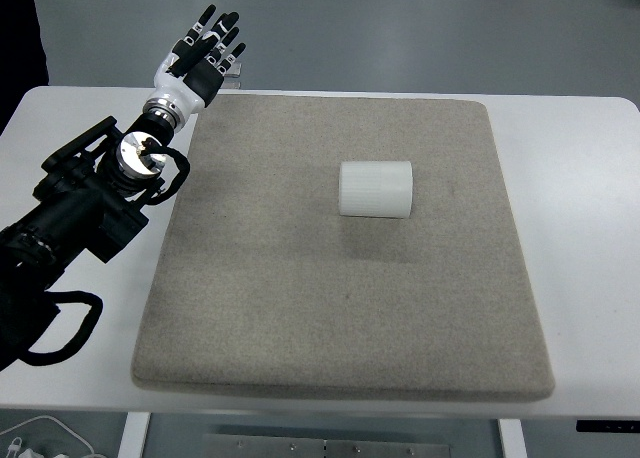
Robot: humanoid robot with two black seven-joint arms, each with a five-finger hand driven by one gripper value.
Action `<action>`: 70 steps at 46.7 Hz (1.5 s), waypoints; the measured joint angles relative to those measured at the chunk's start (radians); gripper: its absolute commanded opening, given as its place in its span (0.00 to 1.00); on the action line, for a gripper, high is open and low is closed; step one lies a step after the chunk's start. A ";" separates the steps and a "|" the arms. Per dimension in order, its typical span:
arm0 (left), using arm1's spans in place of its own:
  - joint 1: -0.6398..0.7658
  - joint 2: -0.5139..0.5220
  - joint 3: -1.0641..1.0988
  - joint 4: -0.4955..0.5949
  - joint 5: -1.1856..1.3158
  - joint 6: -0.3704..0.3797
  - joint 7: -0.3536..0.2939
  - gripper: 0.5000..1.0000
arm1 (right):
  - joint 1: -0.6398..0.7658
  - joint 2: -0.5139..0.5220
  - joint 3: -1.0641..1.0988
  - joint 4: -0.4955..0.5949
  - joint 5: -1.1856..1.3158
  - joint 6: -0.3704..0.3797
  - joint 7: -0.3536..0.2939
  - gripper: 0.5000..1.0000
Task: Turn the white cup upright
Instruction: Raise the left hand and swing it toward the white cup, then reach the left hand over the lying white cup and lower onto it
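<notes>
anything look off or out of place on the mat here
Yes: the white cup lies on its side near the middle of the grey mat instead of standing upright. Nothing looks spilled or damaged. The left hand is off at the mat's far-left corner, fingers spread, holding nothing.

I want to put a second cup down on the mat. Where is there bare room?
The mat is bare between the white cup and its near edge, and also left of the cup toward the left robot hand. The strip right of the cup is narrower. Nothing is crowded; only the cup lies on the mat.
</notes>
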 measured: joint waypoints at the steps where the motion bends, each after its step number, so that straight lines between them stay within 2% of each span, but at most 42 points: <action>1: 0.000 0.000 0.000 0.000 0.000 0.000 0.000 0.99 | 0.000 0.000 0.000 0.000 0.000 0.000 0.000 0.86; 13: 0.000 0.001 0.004 -0.002 0.006 -0.004 0.001 0.99 | 0.000 0.000 0.000 0.000 0.000 0.000 0.000 0.86; 33: -0.006 0.012 0.020 0.000 0.021 -0.097 0.004 0.99 | 0.000 0.000 0.000 0.000 0.000 0.000 0.000 0.86; 46: -0.044 0.006 0.041 -0.129 0.345 -0.098 0.011 0.99 | 0.000 0.000 0.000 0.000 0.000 0.000 0.000 0.86; 57: -0.075 0.007 0.075 -0.192 0.595 -0.102 0.026 0.99 | 0.000 0.000 0.000 0.000 0.000 0.000 0.000 0.86; 70: -0.105 0.060 0.115 -0.289 0.917 -0.105 0.034 0.99 | 0.000 0.000 0.000 0.001 0.000 0.000 0.000 0.86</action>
